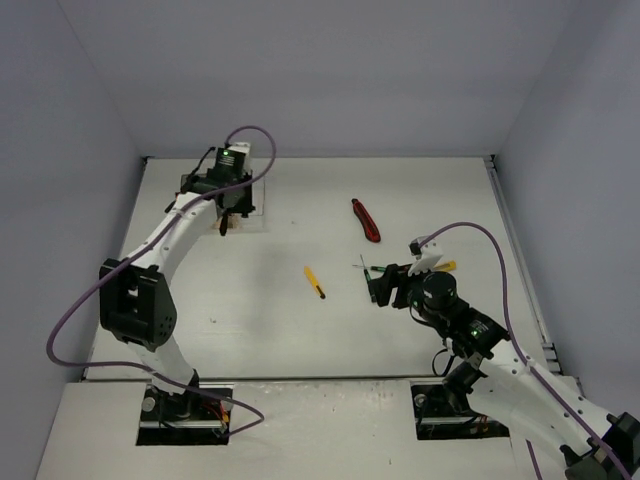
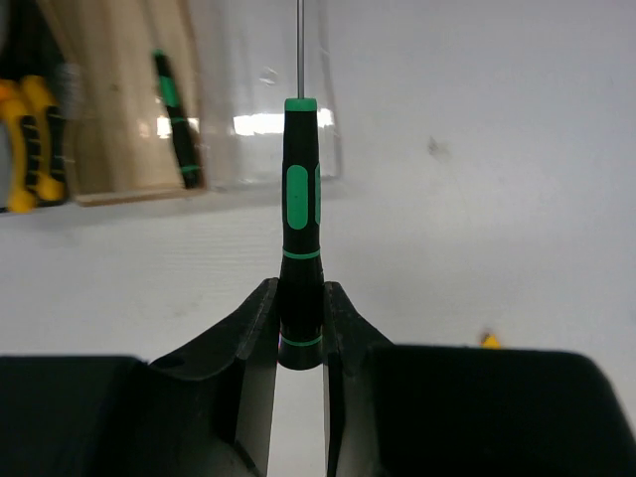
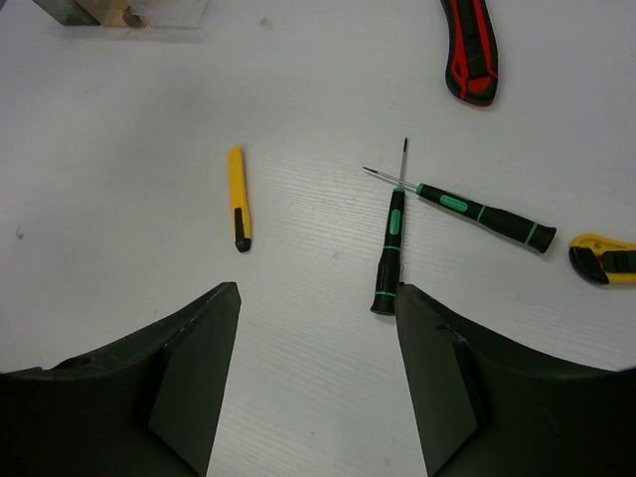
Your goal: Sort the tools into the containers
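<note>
Left gripper clamped on the butt of a slim black-and-green screwdriver, near the clear plastic bin. Right gripper gapes empty above two crossed black-and-green screwdrivers on the white bench.

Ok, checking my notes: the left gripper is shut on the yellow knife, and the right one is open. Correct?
No: the left gripper is shut on a screwdriver, not the knife, as the left wrist view shows. The right gripper is open.
</note>
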Motion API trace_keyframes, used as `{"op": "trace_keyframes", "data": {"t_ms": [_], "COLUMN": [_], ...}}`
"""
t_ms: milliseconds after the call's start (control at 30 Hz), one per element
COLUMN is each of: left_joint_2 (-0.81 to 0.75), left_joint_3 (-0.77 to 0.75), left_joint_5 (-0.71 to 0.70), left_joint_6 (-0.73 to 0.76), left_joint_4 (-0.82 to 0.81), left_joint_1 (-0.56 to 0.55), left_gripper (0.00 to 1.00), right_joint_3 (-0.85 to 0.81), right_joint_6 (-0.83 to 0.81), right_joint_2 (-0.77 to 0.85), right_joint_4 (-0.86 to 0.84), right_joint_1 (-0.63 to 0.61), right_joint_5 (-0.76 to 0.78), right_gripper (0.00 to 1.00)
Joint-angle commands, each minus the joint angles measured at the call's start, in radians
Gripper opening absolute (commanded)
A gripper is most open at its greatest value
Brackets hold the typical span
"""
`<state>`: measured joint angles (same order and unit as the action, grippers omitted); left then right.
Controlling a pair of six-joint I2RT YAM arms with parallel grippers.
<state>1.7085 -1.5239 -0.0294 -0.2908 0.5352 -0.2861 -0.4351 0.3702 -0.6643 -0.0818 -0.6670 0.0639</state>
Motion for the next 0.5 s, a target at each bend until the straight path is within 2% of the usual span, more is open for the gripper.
{"op": "trace_keyframes", "data": {"t_ms": [0, 233, 367, 467], "left_joint_2": [0.048, 0.208, 0.279, 0.32], "left_joint_3": [-0.11, -0.262, -0.321, -0.337], "left_joint_5": [-0.058, 0.009, 0.023, 0.029], "left_joint_6": [-0.031, -0.011, 0.024, 0.034], "left_joint_4": [0.005, 0.042, 0.048, 0.045], "left_joint_1": [0.091, 0.191, 0.202, 0.202], "left_gripper": [0.0, 0.0, 0.0, 0.05], "right_joint_3": [-0.005, -0.008, -0.01, -0.016], "right_joint_6": [0.007, 0.006, 0.009, 0.016], "right_joint_2": [0.003, 0.006, -0.003, -0.025], "right_joint_4": [-0.044, -0.04, -0.038, -0.032], "right_joint_1": [0.004, 0.004, 0.006, 0.006], "right_joint_5": [-0.001, -0.017, -0.01, -0.001], "right_gripper": [0.61, 0.61, 0.61, 0.61]}}
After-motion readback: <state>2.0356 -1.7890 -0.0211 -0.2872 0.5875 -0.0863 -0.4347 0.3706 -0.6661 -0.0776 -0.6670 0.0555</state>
